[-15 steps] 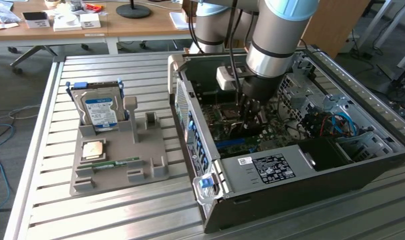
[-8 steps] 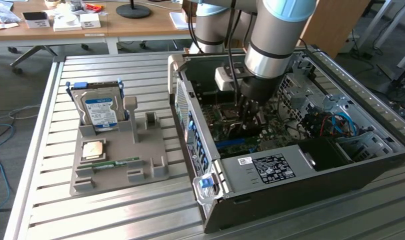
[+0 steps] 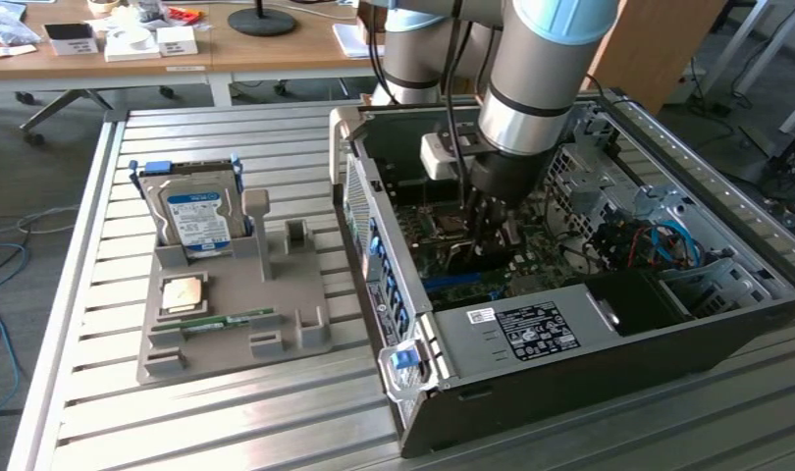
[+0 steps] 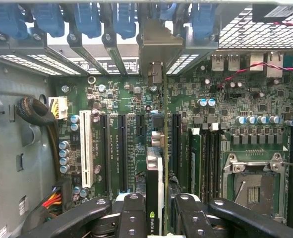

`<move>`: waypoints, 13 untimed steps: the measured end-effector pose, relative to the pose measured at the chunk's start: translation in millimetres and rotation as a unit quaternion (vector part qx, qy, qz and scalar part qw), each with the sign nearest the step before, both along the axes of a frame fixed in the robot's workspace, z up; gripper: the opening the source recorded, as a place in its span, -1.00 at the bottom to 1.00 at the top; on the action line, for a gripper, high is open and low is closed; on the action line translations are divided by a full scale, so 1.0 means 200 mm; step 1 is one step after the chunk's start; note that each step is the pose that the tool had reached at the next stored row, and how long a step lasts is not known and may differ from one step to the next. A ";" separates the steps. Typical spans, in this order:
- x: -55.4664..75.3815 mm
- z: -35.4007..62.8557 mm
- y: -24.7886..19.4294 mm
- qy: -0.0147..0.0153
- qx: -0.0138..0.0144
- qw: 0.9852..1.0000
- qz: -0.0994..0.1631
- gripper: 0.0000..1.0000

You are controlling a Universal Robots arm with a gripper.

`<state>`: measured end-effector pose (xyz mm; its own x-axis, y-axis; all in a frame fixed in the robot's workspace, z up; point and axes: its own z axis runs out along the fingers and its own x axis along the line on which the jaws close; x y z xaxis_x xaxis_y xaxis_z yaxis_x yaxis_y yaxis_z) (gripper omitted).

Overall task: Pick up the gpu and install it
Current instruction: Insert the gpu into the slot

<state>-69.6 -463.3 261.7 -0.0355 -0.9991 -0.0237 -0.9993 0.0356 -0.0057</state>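
At the exterior view's left, close to that edge of the slatted metal table [image 3: 110, 392], a grey plastic holder tray [image 3: 306, 334] carries a boxy silver hard drive with a blue-white label [image 3: 194, 216]. More to the right stands the open dark computer case [image 3: 568, 392]. Inside it the black two-finger gripper [image 4: 158, 206] is clamped on the gpu [image 4: 154, 183], a thin dark circuit card with a silver bracket. The card stands on its edge over the green motherboard [image 4: 116, 99], between the slots; I cannot tell whether it is seated. In my judgement the card is light and stiff but fragile, so the flat faces near its upper edge are the place to hold, away from the connector
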 end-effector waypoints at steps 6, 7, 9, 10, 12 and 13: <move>-0.01 -0.008 0.001 0.000 0.000 1.000 0.000 -0.47; -0.01 -0.011 0.001 0.000 0.000 1.000 0.000 -0.47; -0.01 -0.016 0.002 0.000 0.000 1.000 0.000 -0.47; -0.01 -0.018 0.003 0.000 0.000 1.000 0.000 -0.47; -0.01 -0.021 0.004 0.000 0.000 1.000 0.000 -0.47; -0.01 -0.021 0.004 0.000 0.000 1.000 0.000 -0.47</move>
